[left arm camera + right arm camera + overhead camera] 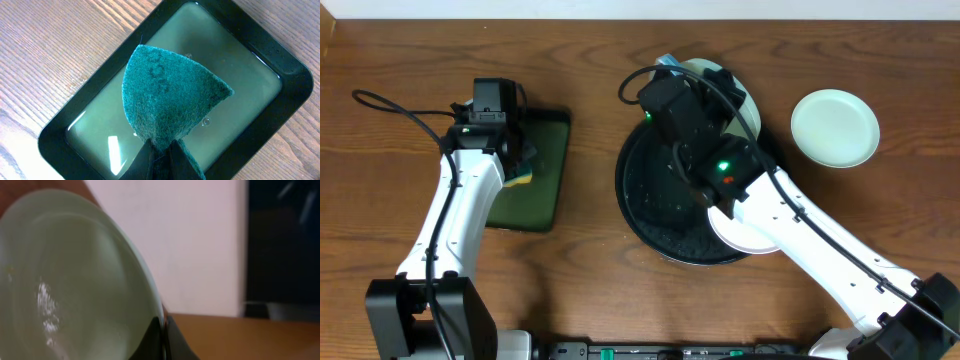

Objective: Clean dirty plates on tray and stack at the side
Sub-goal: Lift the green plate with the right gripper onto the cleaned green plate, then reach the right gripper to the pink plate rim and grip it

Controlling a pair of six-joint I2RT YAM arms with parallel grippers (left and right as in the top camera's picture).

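Two clenched: right hand (163, 330) tilts mint plate (70, 280), tray's (645, 195) 12 o'clock, for stacking; left hand (159, 155) pinches sponge (167, 90).

A round black tray (650, 200) sits mid-desk (590, 290). The right arm (810, 240) reaches across the tray from its near right side. A white plate (732, 238) lies on the tray's near right part, partly under that arm. A mint plate (750, 112) shows past the arm's head at the tray's far right rim. A second mint plate (835, 127) lies on the desk right of the tray. Left of the tray is a green tray (548, 160), where the left arm (460, 200) covers most of a sponge (523, 181).
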